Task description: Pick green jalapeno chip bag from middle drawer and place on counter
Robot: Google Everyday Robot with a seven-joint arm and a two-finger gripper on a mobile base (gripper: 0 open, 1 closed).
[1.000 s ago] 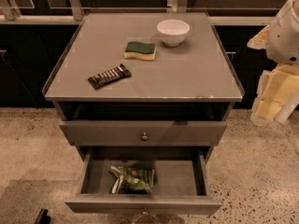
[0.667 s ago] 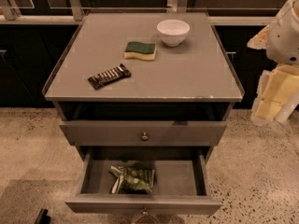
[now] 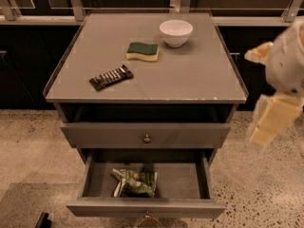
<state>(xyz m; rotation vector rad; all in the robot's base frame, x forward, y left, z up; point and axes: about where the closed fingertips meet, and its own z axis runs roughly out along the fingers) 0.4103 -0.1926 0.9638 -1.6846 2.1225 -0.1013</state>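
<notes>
The wrinkly green jalapeno chip bag (image 3: 135,183) with white patches lies inside the pulled-out middle drawer (image 3: 104,207), a wide, shallow grey drawer at the near edge of the scene; the bag sits left of the drawer's centre, resting on the drawer floor, with bare floor to its right; a small round metal knob (image 3: 147,217) shows on the drawer's front. Above it, a second grey drawer (image 3: 95,135) with its own round knob is pushed in, and a dark open gap lies between that drawer and the top. The flat grey counter (image 3: 199,75) with its thin raised rim carries three things: a white round bowl (image 3: 175,32) at the far side, right of centre; a yellow sponge with a green top (image 3: 142,51) just left of the bowl and a little nearer; a dark striped snack bar (image 3: 111,77) further left and nearer still, lying at a slant. The cream-coloured gripper (image 3: 274,120) hangs at the right of the cabinet, off the counter's right edge and well apart from the bag; it is open; nothing is seen in its hold. Speckled stone floor (image 3: 28,146) surrounds the cabinet.
</notes>
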